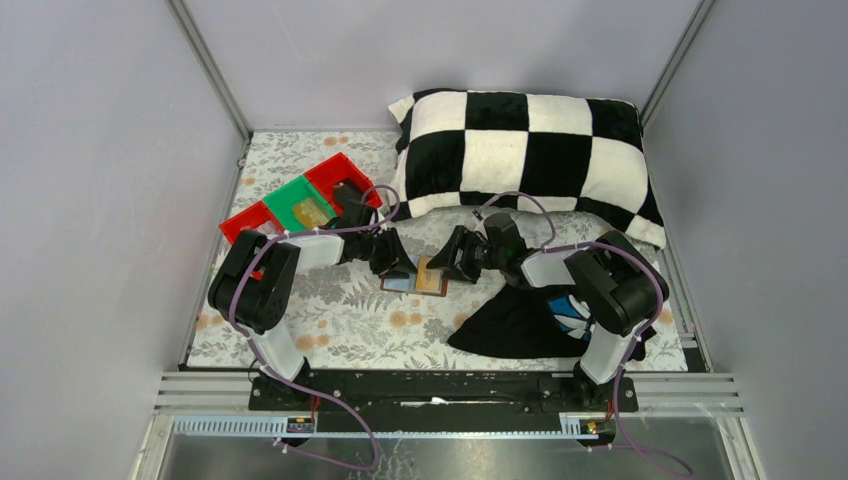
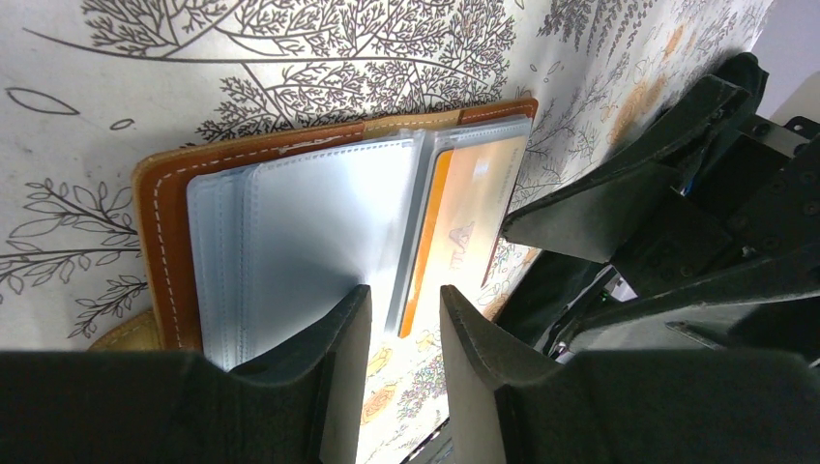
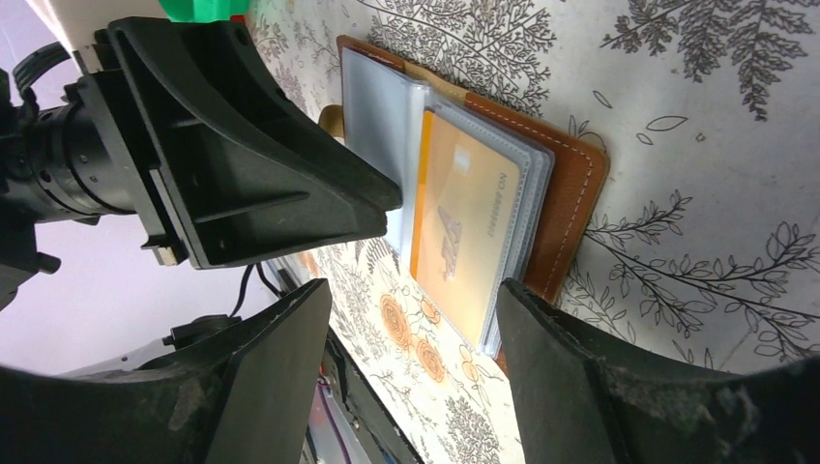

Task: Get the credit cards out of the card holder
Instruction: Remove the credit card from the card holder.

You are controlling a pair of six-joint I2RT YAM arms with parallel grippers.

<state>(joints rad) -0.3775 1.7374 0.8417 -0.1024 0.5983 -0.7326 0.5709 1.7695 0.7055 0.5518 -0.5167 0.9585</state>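
Note:
The card holder [image 1: 415, 281] lies open on the floral cloth between my two grippers. It has a brown rim [image 2: 164, 222] and grey-blue pocket panels. A beige-orange credit card [image 2: 462, 237] sits in a clear sleeve on one half, also in the right wrist view [image 3: 464, 227]. I cannot tell a light blue-grey card apart from the panels. My left gripper [image 2: 404, 304] is open with a narrow gap over the sleeve's edge, one finger over the grey panel. My right gripper [image 3: 414, 290] is wide open, straddling the card's near end. Neither holds anything.
Red and green trays [image 1: 300, 203] stand at the back left, with a yellowish flat item in the green one. A black-and-white checked pillow [image 1: 530, 150] fills the back right. A black cloth [image 1: 515, 325] lies under the right arm. The two grippers nearly touch.

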